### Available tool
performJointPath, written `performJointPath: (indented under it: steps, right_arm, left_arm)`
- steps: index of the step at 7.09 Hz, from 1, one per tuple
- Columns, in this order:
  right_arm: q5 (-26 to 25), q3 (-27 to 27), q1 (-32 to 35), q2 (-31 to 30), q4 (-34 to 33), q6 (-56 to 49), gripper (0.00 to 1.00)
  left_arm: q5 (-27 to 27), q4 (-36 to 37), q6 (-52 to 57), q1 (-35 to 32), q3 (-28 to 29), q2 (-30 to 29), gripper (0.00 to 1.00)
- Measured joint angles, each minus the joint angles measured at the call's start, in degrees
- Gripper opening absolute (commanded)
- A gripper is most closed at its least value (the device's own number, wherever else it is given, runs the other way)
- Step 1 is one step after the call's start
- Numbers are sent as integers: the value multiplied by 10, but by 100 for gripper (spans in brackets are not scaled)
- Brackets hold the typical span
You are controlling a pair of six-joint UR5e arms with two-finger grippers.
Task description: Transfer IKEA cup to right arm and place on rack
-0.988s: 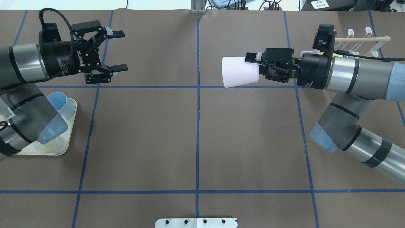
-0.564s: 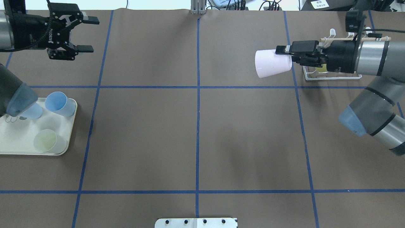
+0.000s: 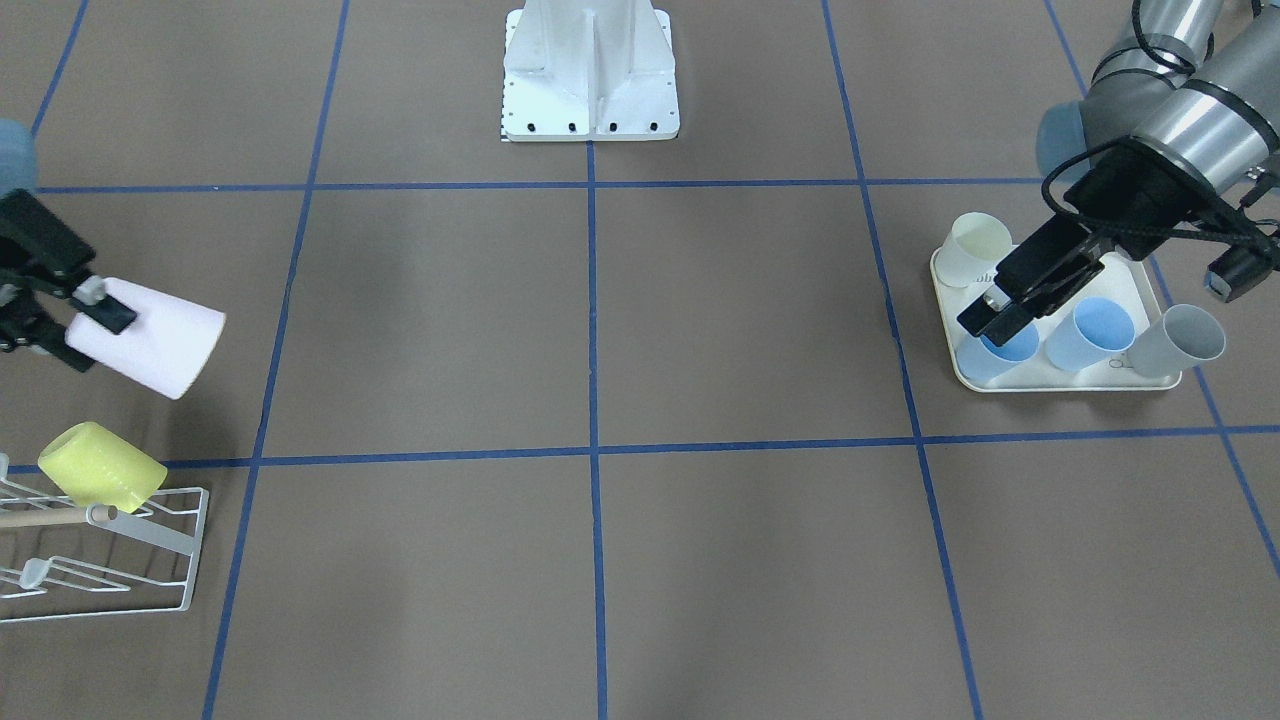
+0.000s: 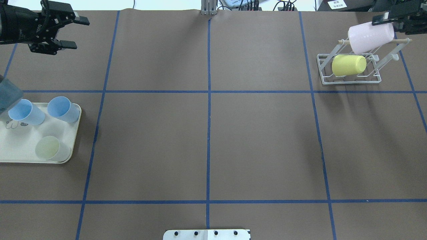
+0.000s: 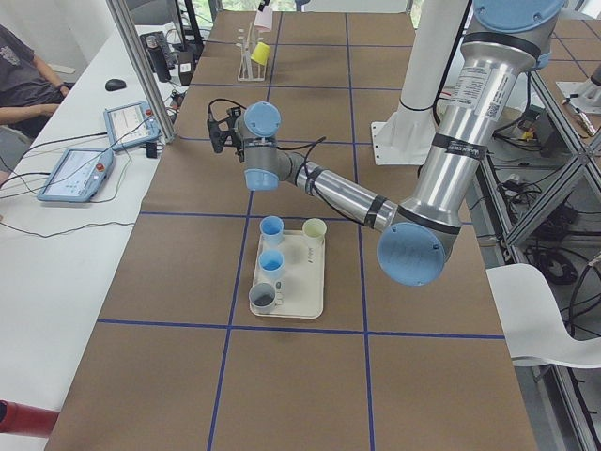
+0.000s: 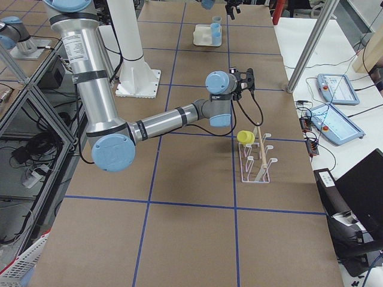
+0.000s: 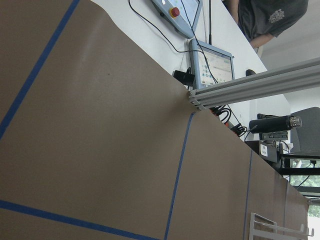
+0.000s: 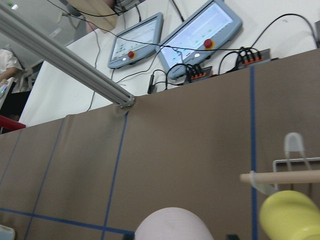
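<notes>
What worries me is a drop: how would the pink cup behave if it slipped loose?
Probably light and stiff: the right claw holds the pink cup sideways by one end without visible denting. Being round and tapered, it would likely roll in a curve on the table.

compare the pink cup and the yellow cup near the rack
Colour: the pink cup is pale pink, the yellow cup bright yellow. State: the pink cup is held in the air by the right gripper, off the rack; the yellow cup hangs on the rack. Both are plain tapered cups, tilted sideways.
</notes>
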Motion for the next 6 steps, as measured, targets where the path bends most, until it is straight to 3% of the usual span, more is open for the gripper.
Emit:
performJointPath:
  steps: [2, 6]
  right_arm:
    - [7, 3, 34, -29, -75, -54, 16]
    - [-54, 13, 14, -31, -252, -214, 14]
  left_arm:
    - [2, 4, 2, 0, -1, 1, 100]
    - [3, 5, 2, 1, -2, 1, 100]
